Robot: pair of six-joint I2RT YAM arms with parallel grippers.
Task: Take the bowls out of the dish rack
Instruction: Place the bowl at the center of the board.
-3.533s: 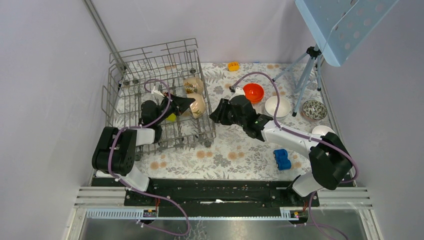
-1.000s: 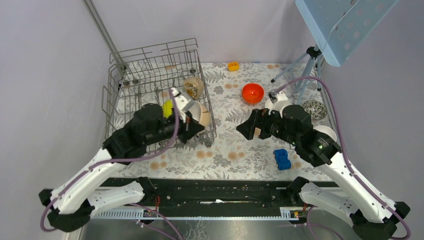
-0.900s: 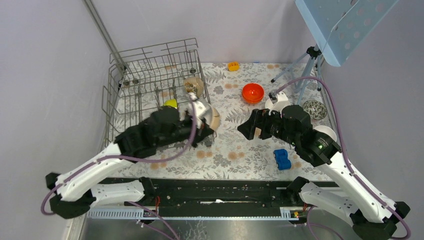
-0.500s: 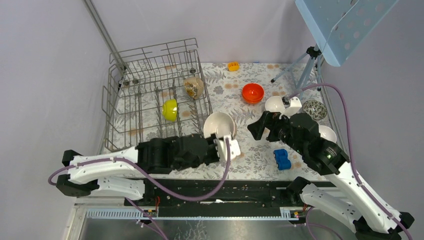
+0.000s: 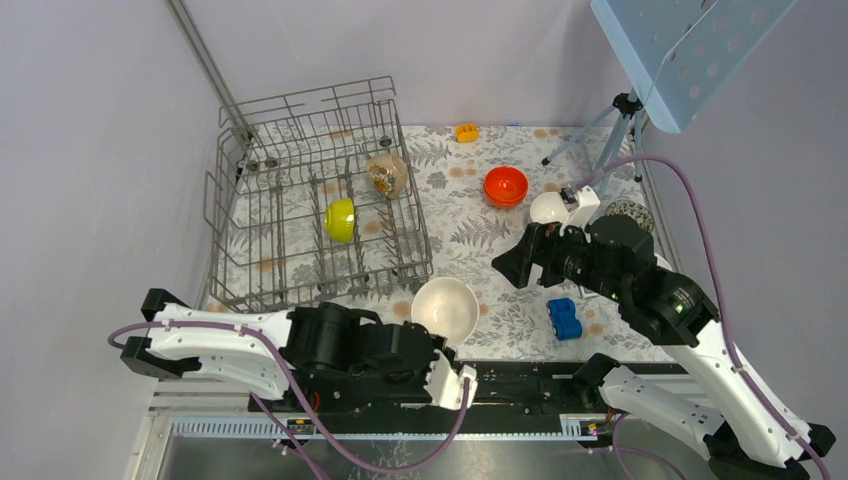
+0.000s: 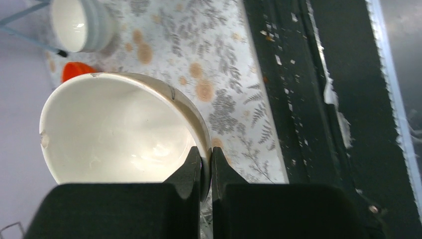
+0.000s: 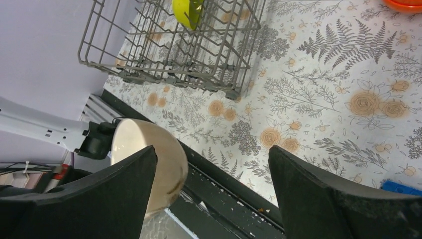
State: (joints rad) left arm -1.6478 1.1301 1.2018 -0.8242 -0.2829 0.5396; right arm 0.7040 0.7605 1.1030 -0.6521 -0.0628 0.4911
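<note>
My left gripper (image 5: pixel 438 340) is shut on the near rim of a beige bowl (image 5: pixel 445 308), held mouth-up over the table's near edge, right of the dish rack (image 5: pixel 312 100). In the left wrist view my fingertips (image 6: pixel 206 159) pinch the bowl's wall (image 6: pixel 119 124). A yellow-green bowl (image 5: pixel 340 219) and a mottled bowl (image 5: pixel 386 174) stand in the rack. An orange-red bowl (image 5: pixel 506 186), a white bowl (image 5: pixel 550 208) and a dark mottled bowl (image 5: pixel 628 212) sit on the mat. My right gripper (image 5: pixel 520 265) is open and empty, raised above the mat; its view shows the held bowl (image 7: pixel 149 164).
A blue toy car (image 5: pixel 564 318) lies under my right arm. A small yellow-orange toy (image 5: pixel 466 131) sits at the back. A tripod (image 5: pixel 610 150) holding a blue panel (image 5: pixel 680 50) stands at the back right. The black base rail (image 5: pixel 520 375) runs along the near edge.
My left gripper lifted the beige bowl out of the rack and carried it right and toward the near edge. My right arm drew back to the right, its gripper still open.
</note>
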